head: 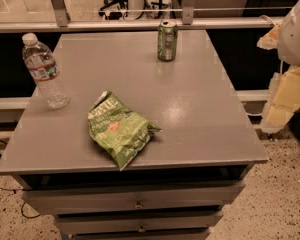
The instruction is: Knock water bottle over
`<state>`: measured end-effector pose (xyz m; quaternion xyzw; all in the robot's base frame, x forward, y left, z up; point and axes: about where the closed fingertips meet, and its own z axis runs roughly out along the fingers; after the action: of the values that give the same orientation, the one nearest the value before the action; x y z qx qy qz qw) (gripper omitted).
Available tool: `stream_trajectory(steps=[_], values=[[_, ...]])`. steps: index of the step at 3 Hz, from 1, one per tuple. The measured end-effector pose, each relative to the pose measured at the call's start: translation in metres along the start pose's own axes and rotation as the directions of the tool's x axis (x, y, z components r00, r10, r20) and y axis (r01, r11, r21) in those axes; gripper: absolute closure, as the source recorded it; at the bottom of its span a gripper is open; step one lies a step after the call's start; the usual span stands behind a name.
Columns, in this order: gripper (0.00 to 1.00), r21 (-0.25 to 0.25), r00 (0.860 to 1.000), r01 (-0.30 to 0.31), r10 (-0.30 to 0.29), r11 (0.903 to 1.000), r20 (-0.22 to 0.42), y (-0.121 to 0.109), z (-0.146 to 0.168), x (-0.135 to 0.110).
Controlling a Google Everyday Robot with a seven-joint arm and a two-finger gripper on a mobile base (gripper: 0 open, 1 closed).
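Note:
The water bottle [44, 71] is a clear ribbed plastic bottle with a white cap and a white label with a red band. It stands upright near the left edge of the grey table top [200, 109]. My gripper [284, 100] shows as pale yellow parts under the white arm housing [296, 31] at the right edge of the camera view. It is off the table's right side, far from the bottle, and holds nothing that I can see.
A green soda can [167, 40] stands at the table's far edge, right of centre. A green chip bag [120, 129] lies near the front middle. Drawers [138, 203] sit below the top. A rail [140, 25] runs behind the table.

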<state>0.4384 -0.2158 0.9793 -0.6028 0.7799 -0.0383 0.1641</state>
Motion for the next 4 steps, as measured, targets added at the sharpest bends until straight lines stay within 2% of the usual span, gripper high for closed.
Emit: stream_trajectory(steps=[1,2,3,4], values=[[0.00,0.000,1.000,0.000,0.000,1.0000,0.000,0.000,0.000,0.000],[0.00,-0.002,0.999,0.012,-0.012,0.9999,0.030,-0.004,0.003,-0.009],[0.00,-0.010,0.990,0.070,-0.069,0.9975,0.120,0.000,0.019,-0.043],[0.00,-0.021,0.960,0.148,-0.139,0.9887,0.242,0.006,0.039,-0.091]])
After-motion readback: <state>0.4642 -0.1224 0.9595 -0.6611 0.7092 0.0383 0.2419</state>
